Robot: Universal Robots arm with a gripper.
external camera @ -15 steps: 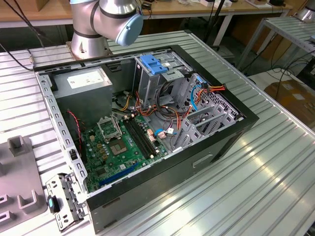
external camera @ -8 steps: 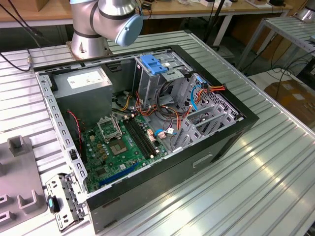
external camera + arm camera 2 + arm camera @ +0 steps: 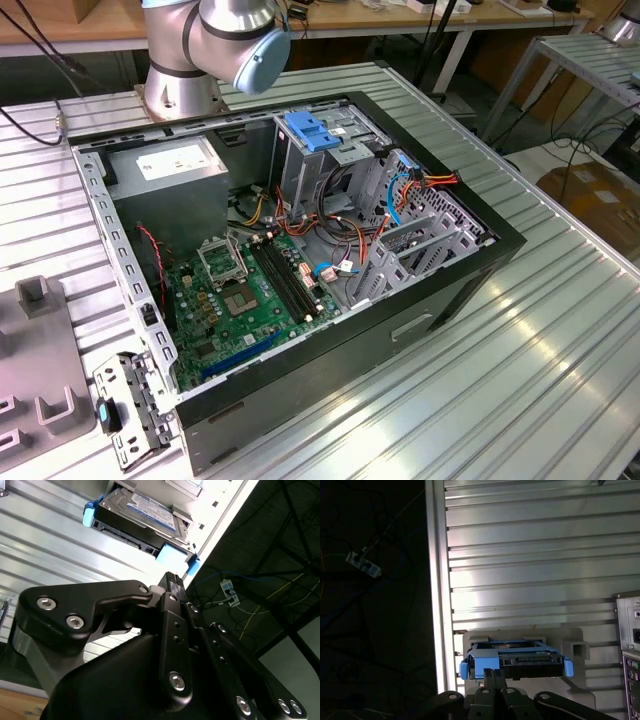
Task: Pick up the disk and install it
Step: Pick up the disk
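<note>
In both wrist views the disk [image 3: 140, 510] [image 3: 520, 657] stands upright in a grey holder [image 3: 575, 645] on the ribbed aluminium table. It is a silver-grey drive with a white and blue label, edged by a blue plastic frame. My gripper [image 3: 173, 577] [image 3: 492, 672] is shut with nothing between its fingers. Its tips sit just short of the disk's near blue edge, apart from it. The exterior view has the open computer case [image 3: 470, 270] lying on its side, with a metal drive cage [image 3: 330, 160] topped by a blue latch [image 3: 312, 133].
Inside the case are a grey power-supply box [image 3: 170, 170], a green motherboard [image 3: 250, 290] and bundles of cables [image 3: 400, 190]. The table edge [image 3: 437, 605] runs close beside the holder, with dark floor and cables beyond. A grey fixture [image 3: 40, 300] and a metal bracket [image 3: 125, 410] lie at the exterior view's left.
</note>
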